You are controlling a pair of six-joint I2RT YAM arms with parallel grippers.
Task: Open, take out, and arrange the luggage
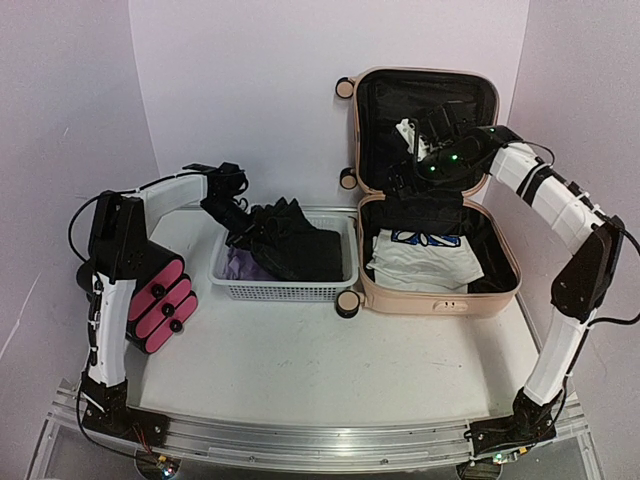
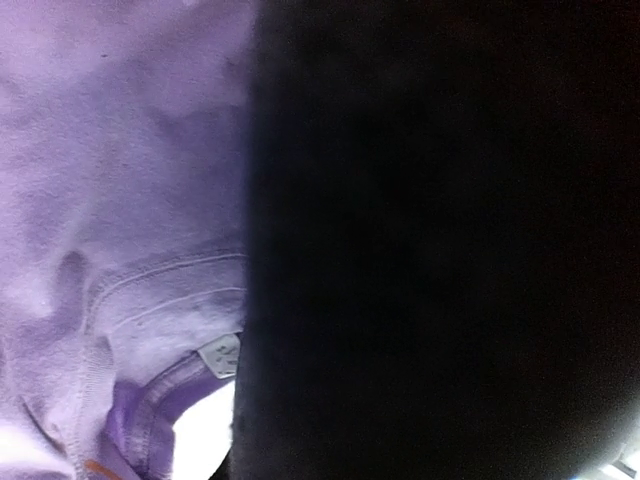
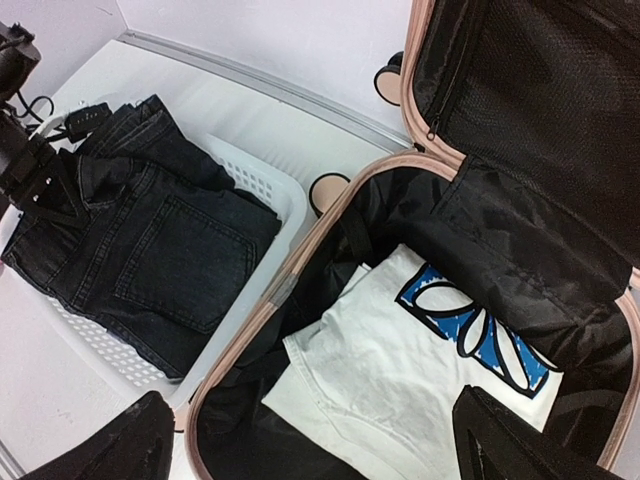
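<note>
Left wrist: purple garment (image 2: 120,200) seams | left fingers (image 1: 225,213) grip jeans (image 1: 295,245) | right fingers (image 3: 110,450) wide

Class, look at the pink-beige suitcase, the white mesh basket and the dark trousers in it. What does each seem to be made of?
Beige-pink suitcase: hard plastic shell, smooth satin sheen, probably moulded; black fabric lining. White mesh basket: plastic lattice, likely rigid. Black trousers: denim, by the stitched patch pocket and seams.
</note>
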